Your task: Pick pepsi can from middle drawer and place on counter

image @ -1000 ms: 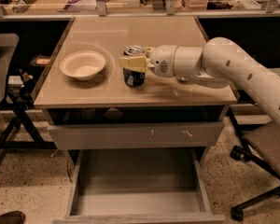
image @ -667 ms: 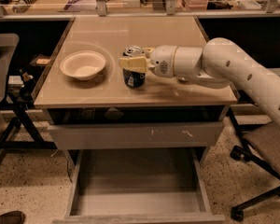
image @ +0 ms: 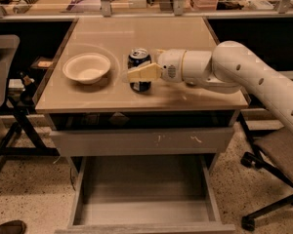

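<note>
Camera view, read left to right.

- Far left: a dark chair (image: 1, 67) stands beside the table (image: 136, 30), on a speckled floor (image: 24, 199).
- Left part of the table: a white bowl (image: 86, 67) sits upright, apart from the can.
- Centre of the table: the pepsi can (image: 138, 56) stands upright on the glossy beige top, just right of the bowl and towards the front edge. The silver top and pull tab face up.
- The gripper (image: 133, 71) is at the can, reaching in from the right, level with the can's middle. The fingers (image: 145, 72) are open about the can. The near beige finger lies across its front side, and the far one is mostly hidden behind it.
- Right: the white arm (image: 244, 72) stretches from the right edge of view across the table's right front corner to the gripper.
- Below the table top: a closed grey drawer front (image: 146, 141) carries white scratches.
- Beneath it: the middle drawer (image: 141, 199) is pulled out towards the camera, its flat grey floor bare.
- Far right: a second chair (image: 278, 150) stands beside the table, under the arm.
</note>
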### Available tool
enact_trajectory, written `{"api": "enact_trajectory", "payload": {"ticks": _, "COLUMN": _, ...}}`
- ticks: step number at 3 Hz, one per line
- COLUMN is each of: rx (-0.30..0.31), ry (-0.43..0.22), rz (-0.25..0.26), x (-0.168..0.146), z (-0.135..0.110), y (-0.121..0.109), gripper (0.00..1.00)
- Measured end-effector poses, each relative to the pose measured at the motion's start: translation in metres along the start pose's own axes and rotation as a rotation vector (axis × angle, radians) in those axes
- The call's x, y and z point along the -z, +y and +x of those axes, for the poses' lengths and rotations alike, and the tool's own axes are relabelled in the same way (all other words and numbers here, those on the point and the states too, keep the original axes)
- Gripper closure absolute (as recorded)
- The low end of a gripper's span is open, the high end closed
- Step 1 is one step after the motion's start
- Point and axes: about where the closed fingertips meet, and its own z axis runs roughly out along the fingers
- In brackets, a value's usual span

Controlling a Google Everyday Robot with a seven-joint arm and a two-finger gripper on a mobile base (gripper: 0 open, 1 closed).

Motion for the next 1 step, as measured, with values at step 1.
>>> {"api": "enact_trajectory", "payload": {"ticks": 1, "rx": 0.0, "ry": 0.0, "rz": 0.0, "x": 0.0, "z": 0.0, "y": 0.0, "gripper": 0.0}}
